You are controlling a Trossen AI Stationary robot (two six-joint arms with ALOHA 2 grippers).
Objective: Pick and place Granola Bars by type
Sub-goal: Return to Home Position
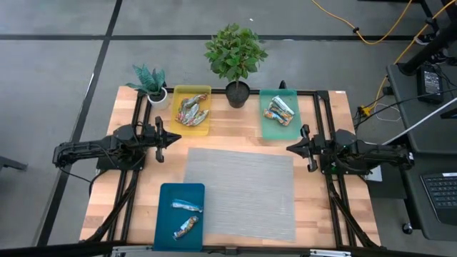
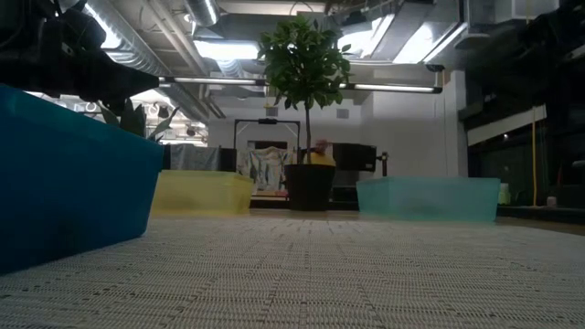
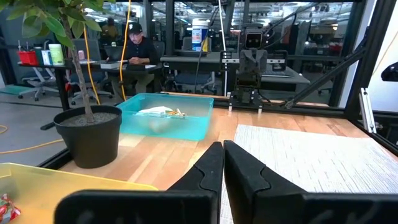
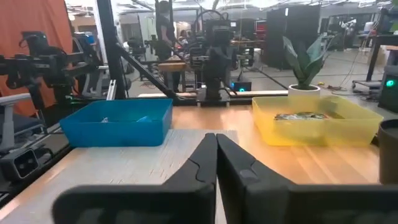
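Note:
The granola bars lie in three trays. Several sit piled in the yellow tray, several in the green tray, and two in the blue tray: one near its middle, one toward its near end. My left gripper rests shut at the table's left side, pointing right, near the grey mat's far left corner. My right gripper rests shut at the right side, pointing left. In the left wrist view the shut fingers face the green tray; in the right wrist view the gripper faces the blue tray and the yellow tray.
A grey woven mat covers the table's middle. A tall potted plant stands between the yellow and green trays at the far edge, a small potted plant at the far left corner. People sit at desks in the room behind.

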